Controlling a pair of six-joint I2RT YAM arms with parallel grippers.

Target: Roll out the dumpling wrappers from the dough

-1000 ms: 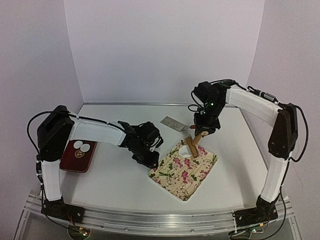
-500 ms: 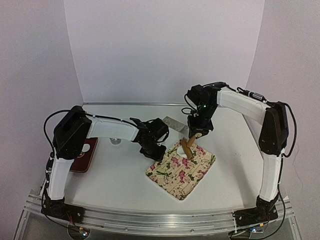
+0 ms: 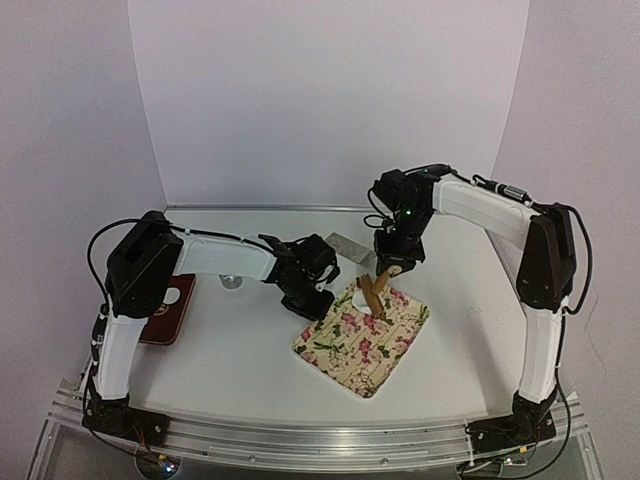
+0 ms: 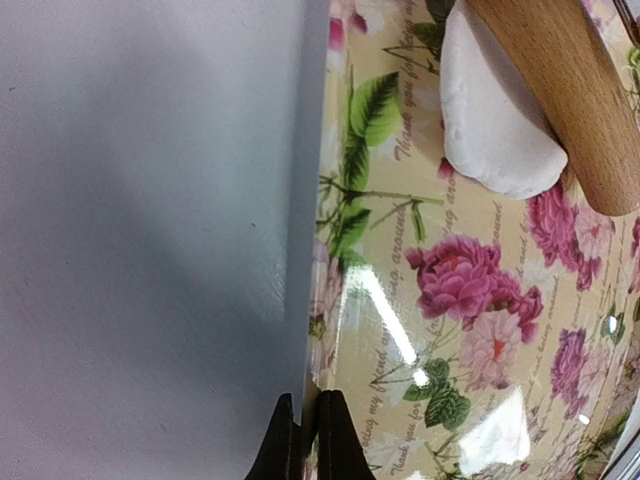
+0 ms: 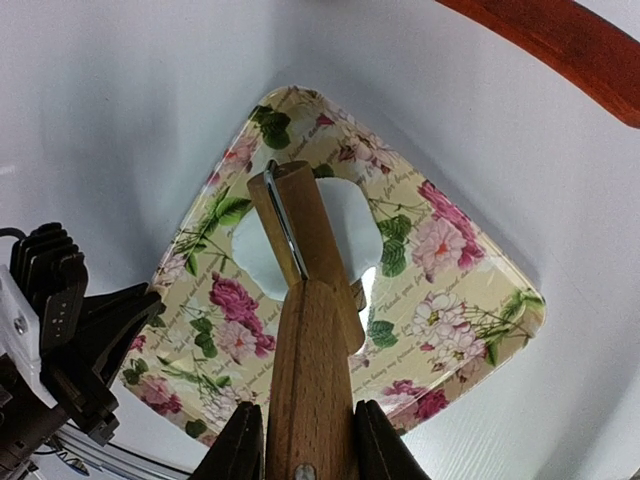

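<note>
A floral board [image 3: 365, 345] lies mid-table with a white lump of dough [image 4: 495, 125] on its far part. My right gripper [image 5: 306, 440] is shut on the handle of a wooden rolling pin [image 5: 305, 250], whose head rests tilted on the dough [image 5: 350, 215]. In the top view that gripper [image 3: 395, 262] hangs over the board's far corner. My left gripper [image 4: 304, 440] is shut on the board's thin left edge [image 4: 318, 300]; from above it [image 3: 312, 302] sits at the board's left corner. A dumpling wrapper [image 3: 177, 296] peeks out on the red plate [image 3: 160, 322], mostly hidden by the left arm.
A metal scraper [image 3: 345, 243] lies on the table behind the board. A small round ring [image 3: 232, 283] sits under the left forearm. The red plate stands near the left edge, and the scraper's red handle shows in the right wrist view. White walls close in the back and sides.
The left arm has swung right to the board's left corner and its jaws have closed on the edge. The board has shifted slightly. The right arm moved a little left with the rolling pin.
</note>
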